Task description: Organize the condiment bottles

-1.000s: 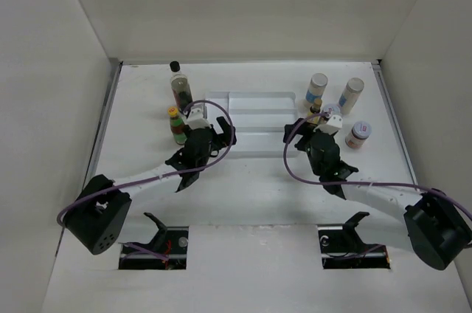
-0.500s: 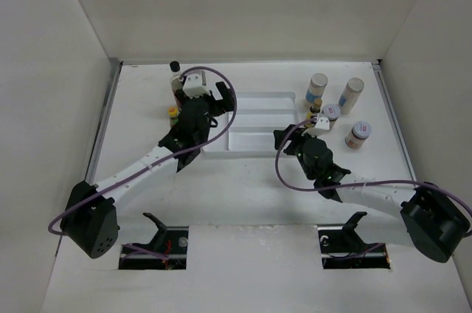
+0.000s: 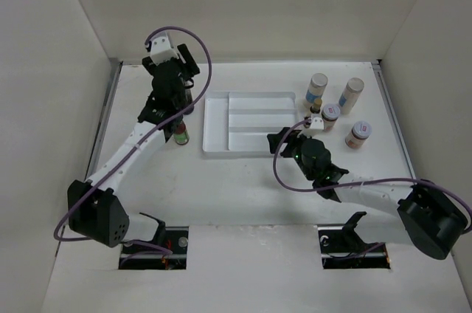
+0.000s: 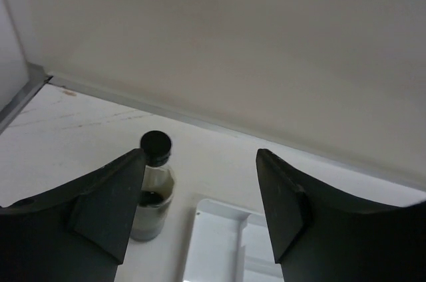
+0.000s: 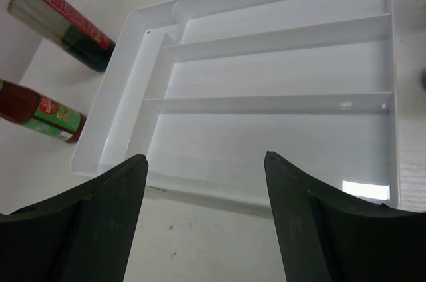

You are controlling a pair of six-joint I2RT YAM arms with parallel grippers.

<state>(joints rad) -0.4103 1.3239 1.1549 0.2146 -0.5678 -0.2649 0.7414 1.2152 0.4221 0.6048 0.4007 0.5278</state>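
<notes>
The table [image 3: 251,187] is white and matt, with plain white walls [image 3: 251,10] on three sides. The left gripper [image 4: 200,155] is wide open and holds nothing. The tall clear bottle [image 4: 154,182] with a black cap stands just ahead of it, close beside its left finger. The right gripper [image 5: 203,159] is also wide open and empty, and the white tray [image 5: 279,102] lies directly ahead of it. To the left of the tray the green-red bottle [image 5: 40,112] is seen. The white shakers [image 3: 318,88] stand to this gripper's right. The tall bottle has a red label, but I cannot read its writing.
</notes>
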